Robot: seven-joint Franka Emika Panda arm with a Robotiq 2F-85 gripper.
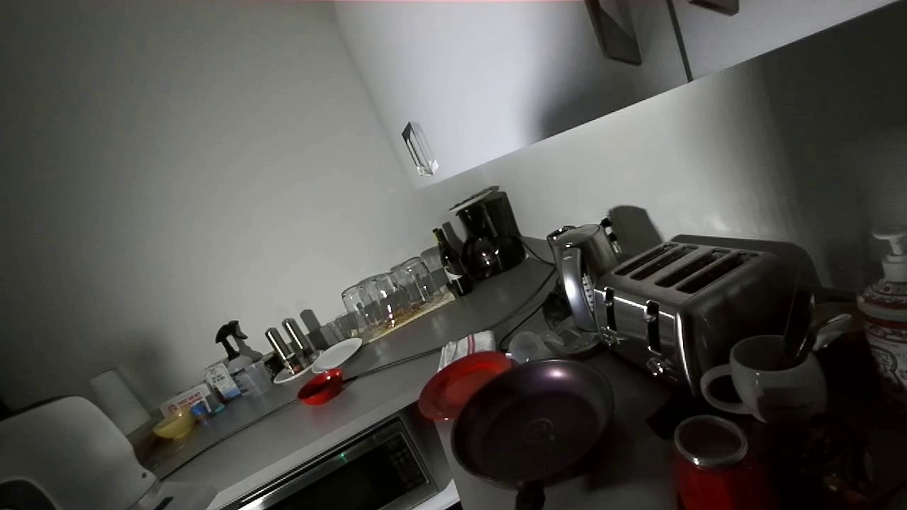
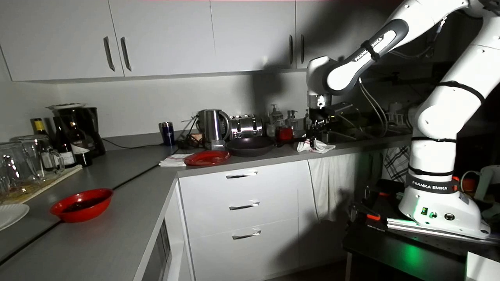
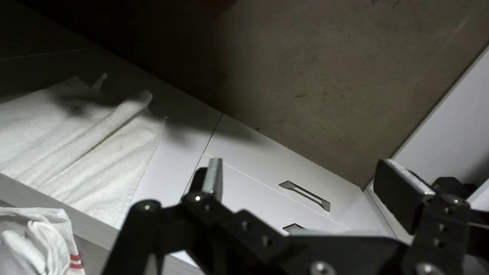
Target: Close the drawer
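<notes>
Three pale grey-white drawer fronts stand one above the other under the counter: a top drawer, a middle drawer and a bottom drawer. All look flush with the cabinet, and no dark inside shows. In the wrist view the bottom drawer's handle shows whole; the middle drawer's handle is mostly hidden behind the gripper. My gripper is over the counter's front edge at a white towel, to the right of the drawers. In the wrist view the gripper is open and empty, apart from the handles.
A dark frying pan, its handle reaching toward my gripper, and a red plate lie above the drawers. A white towel lies under the gripper. A cloth hangs beside the drawers. A kettle and toaster stand behind.
</notes>
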